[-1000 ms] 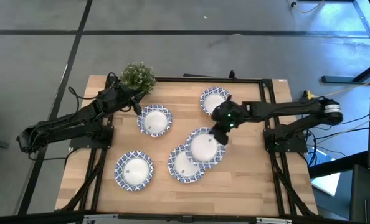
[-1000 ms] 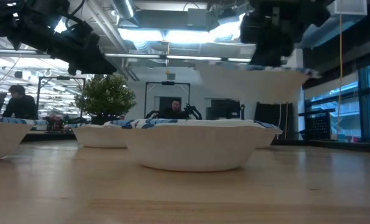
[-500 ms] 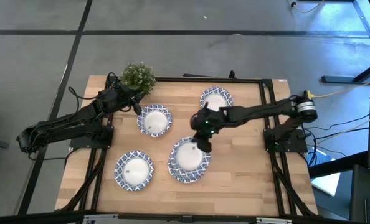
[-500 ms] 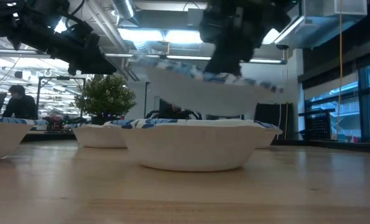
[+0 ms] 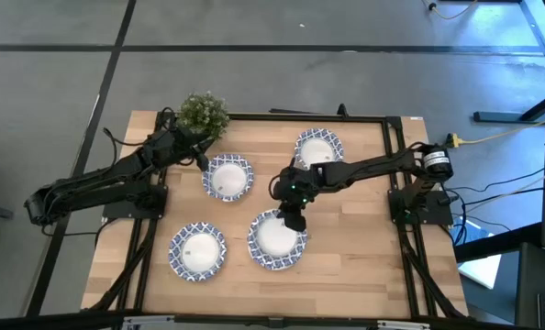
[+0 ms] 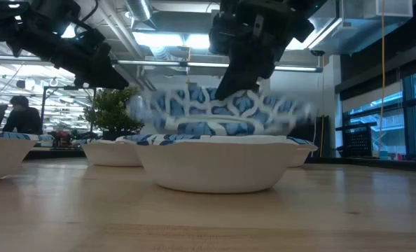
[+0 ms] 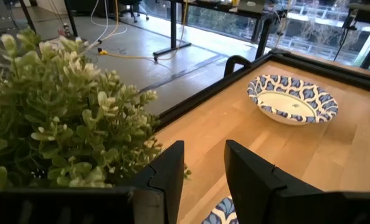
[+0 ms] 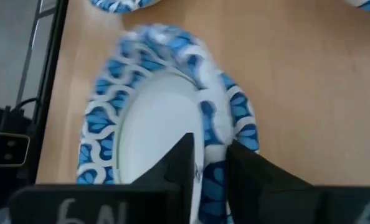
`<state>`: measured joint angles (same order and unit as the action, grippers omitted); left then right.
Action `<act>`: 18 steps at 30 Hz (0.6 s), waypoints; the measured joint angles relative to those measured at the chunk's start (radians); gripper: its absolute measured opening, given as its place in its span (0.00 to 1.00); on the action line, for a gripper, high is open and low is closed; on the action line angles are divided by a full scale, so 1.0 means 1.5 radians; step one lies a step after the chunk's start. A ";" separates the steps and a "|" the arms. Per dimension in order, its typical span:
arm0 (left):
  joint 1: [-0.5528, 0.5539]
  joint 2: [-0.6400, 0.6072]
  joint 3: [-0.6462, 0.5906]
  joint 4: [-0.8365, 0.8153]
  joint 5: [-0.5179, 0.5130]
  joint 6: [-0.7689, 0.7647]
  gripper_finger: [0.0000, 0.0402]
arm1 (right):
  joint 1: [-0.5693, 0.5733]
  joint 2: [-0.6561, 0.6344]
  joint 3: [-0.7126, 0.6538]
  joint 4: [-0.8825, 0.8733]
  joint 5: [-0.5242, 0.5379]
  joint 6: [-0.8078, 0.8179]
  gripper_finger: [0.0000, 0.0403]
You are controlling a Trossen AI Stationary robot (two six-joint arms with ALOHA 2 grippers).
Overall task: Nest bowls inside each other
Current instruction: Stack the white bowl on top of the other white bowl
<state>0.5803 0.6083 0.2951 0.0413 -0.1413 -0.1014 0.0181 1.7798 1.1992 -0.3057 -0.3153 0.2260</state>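
Five blue-and-white-rimmed bowls show. Three sit alone on their bases: far-left of centre (image 5: 228, 177), far-middle (image 5: 317, 147) and near-left (image 5: 197, 249). A fourth (image 6: 215, 164) rests near the middle of the table. My right gripper (image 5: 294, 216) is shut on the fifth bowl (image 6: 222, 112), which is tipped over the fourth. My left gripper (image 5: 199, 151) waits open beside the green potted plant (image 5: 203, 112), above the far-left bowl's far edge. My right gripper pinches the fifth bowl's far rim (image 8: 205, 118), one finger (image 8: 180, 163) inside the bowl and the other finger (image 8: 250, 171) outside. It comes from above, slanting from the far right. The bowl tilts, far edge raised, its near part low over the fourth bowl (image 5: 277, 240).
The potted plant (image 7: 54, 106) stands at the table's far-left corner, close to my left gripper (image 7: 203, 180). A black frame runs along the table's edges (image 5: 396, 174). Bare wood lies at the near right (image 5: 355, 247). People sit in the room beyond (image 6: 15, 115).
My right gripper carried the bowl leftward and down, from beside the middle bowl to right over it. The bowl went from level and high to tipped, its near edge dropping toward the lower bowl.
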 joint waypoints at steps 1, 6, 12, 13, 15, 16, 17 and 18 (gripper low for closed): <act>0.000 0.000 0.000 -0.005 0.000 0.000 0.27 | 0.003 0.000 0.000 -0.001 0.003 0.001 0.22; 0.000 0.000 0.000 -0.011 0.000 0.000 0.27 | 0.011 -0.002 0.000 -0.001 0.074 -0.002 0.33; 0.000 0.000 0.000 -0.012 0.000 0.000 0.27 | 0.000 -0.008 0.000 -0.009 0.092 -0.030 0.36; 0.000 0.000 0.000 -0.013 0.000 0.000 0.27 | -0.004 -0.015 0.000 -0.014 0.092 -0.032 0.36; 0.000 0.000 0.000 -0.015 0.000 0.000 0.27 | -0.015 -0.030 0.000 -0.021 0.100 -0.034 0.36; 0.000 0.000 0.000 -0.016 0.000 0.000 0.27 | -0.021 -0.041 0.000 -0.027 0.109 -0.034 0.36; 0.000 0.000 0.000 -0.019 0.000 0.000 0.27 | -0.026 -0.052 0.000 -0.040 0.120 -0.035 0.36; 0.000 0.000 0.000 -0.020 0.000 0.000 0.27 | -0.032 -0.065 0.000 -0.049 0.127 -0.038 0.35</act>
<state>0.5804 0.6083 0.2951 0.0116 -0.1413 -0.1017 -0.0299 1.6823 1.1992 -0.3797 -0.1246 0.1696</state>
